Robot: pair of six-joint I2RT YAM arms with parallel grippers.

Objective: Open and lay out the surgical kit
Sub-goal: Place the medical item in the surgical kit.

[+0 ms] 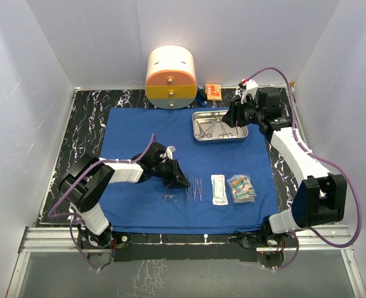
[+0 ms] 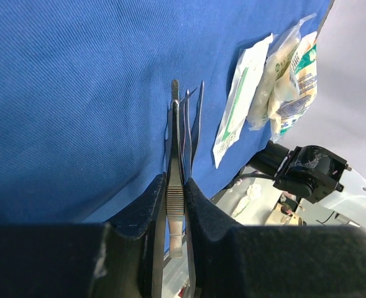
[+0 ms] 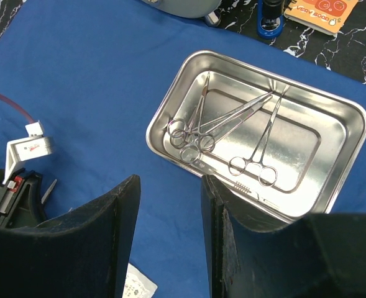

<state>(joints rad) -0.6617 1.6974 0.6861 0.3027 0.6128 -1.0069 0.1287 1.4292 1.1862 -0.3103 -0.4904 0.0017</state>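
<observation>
Left gripper [image 2: 176, 186] is clamped tight on a pair of tweezers [image 2: 175, 124], tip on the blue cloth [image 2: 77, 93] beside more thin tools [image 2: 196, 118] (a white packet and a clear one [image 2: 276, 87] just beyond). Right gripper [image 3: 170, 205] is approx half open, holding nothing, above the steel tray [image 3: 307, 143] w/ ring-handled forceps [image 3: 257, 146] inside.

Wide open across the bare blue cloth [image 1: 133, 127] at far left. Blocked at far right by the steel tray [image 1: 220, 140], right gripper [image 3: 169, 205] hanging at its end. Crowded along the near edge: left gripper [image 2: 176, 192] down on tweezers [image 2: 175, 124], two packets [image 1: 219, 189] beside, narrow gaps only.
</observation>
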